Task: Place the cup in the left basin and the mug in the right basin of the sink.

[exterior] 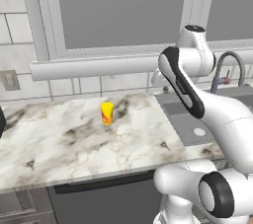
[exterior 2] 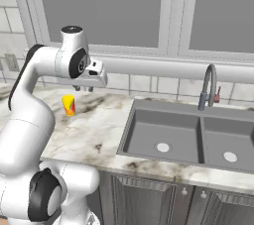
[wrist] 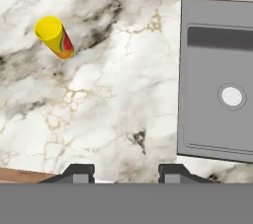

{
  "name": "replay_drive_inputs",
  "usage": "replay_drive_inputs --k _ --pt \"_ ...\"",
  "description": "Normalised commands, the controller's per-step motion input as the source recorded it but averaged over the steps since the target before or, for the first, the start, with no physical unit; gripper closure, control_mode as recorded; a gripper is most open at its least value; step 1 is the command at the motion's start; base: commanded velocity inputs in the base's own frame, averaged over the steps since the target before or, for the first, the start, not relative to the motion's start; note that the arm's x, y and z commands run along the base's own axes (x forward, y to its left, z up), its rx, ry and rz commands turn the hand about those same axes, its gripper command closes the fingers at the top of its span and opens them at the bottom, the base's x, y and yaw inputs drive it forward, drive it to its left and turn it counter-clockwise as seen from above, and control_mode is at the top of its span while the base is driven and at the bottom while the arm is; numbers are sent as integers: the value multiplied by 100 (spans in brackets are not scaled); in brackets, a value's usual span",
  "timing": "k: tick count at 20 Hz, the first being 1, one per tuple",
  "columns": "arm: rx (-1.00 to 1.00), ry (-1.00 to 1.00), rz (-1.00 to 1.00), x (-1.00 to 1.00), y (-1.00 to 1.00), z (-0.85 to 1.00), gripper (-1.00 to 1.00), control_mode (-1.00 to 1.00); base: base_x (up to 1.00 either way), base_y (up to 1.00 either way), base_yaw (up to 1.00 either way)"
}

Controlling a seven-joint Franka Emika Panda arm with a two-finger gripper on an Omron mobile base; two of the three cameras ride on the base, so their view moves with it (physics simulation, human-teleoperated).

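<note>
Over on the marble counter [exterior: 59, 144] sits the cup [exterior: 106, 113], little yellow tumbler with a red-orange patch, upright. My fingers [wrist: 126, 172] hang apart, grasping nothing.

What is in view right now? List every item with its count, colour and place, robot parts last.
cup: one, yellow with a red-orange patch, upright on the counter left of the sink.
counter: one, white marble with dark veins, around the sink.
sink: one, dark grey, two basins set into the counter.
left basin: one, dark grey, round white drain, nothing in it.
right basin: one, dark grey, round white drain, nothing in it.
faucet: one, grey, arched, behind the sink divider.
windows: grey panes, above the counter.
claw: one, dark fingers, open, holding nothing, above the counter near the cup.
</note>
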Motion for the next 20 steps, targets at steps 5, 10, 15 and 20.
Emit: replay_drive_inputs --k 5,10,15,20 --pt "0 0 0 2 4 -9 -100 -100 0 0 0" --pt "0 0 0 2 21 -34 -100 -100 0 0 0" --pt "0 0 0 5 25 -31 -100 -100 0 0 0" --pt "0 1 0 22 28 -28 -100 -100 0 0 0"
